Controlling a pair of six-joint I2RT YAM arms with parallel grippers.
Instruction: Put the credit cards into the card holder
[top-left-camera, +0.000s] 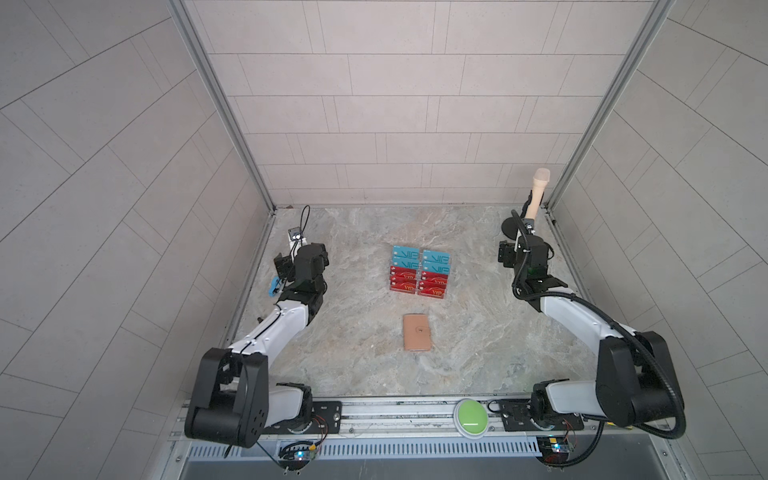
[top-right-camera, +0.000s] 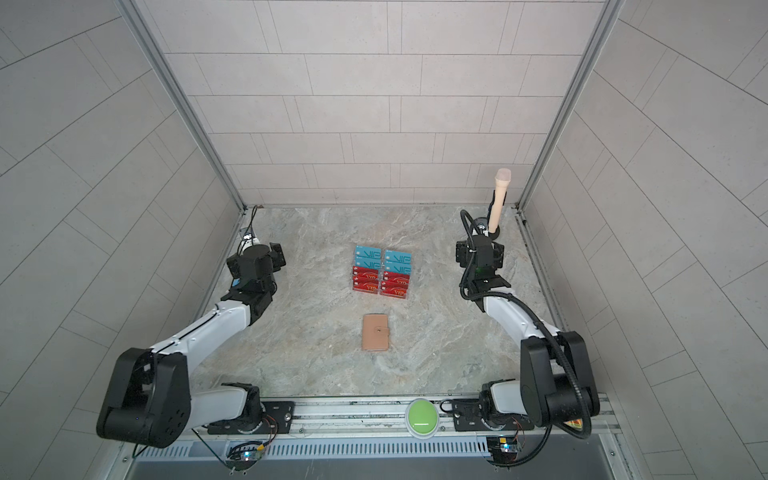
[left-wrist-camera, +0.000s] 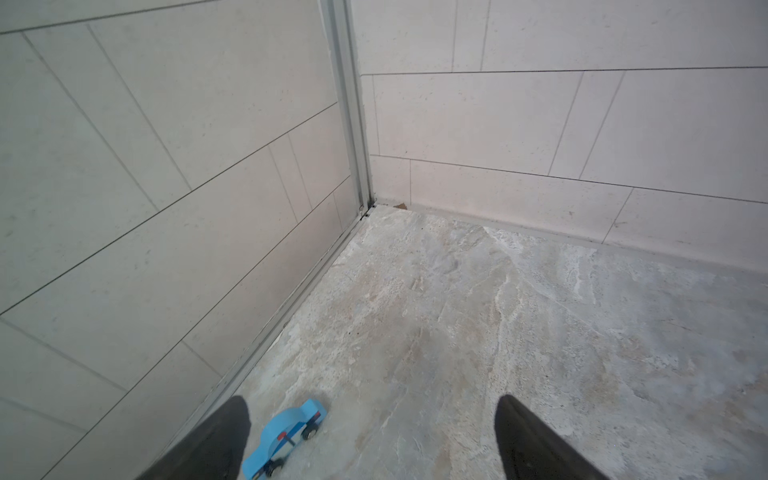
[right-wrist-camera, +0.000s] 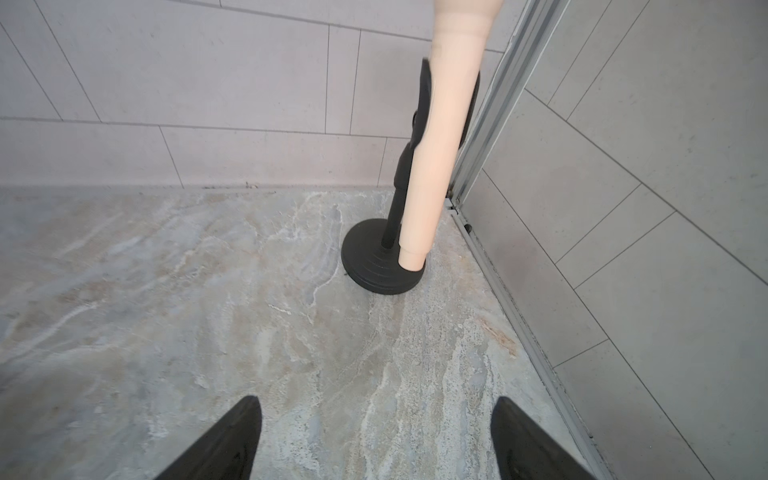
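1. Mid-surface: credit cards in two columns, teal rows behind red (VIP lettering legible).
2. Nearer the arm bases, apart from them: card holder, closed, lying flat.
3. Wide and empty: left claw, beside blue toy car.
4. Wide and empty: right claw, near microphone stand.

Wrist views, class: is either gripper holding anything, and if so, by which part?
Nothing is held: left gripper and right gripper both show open, empty jaws, far from the credit cards.

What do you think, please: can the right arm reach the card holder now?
Probably yes: the card holder lies on bare table, nothing between it and the right gripper, whose fingers stand open and empty.
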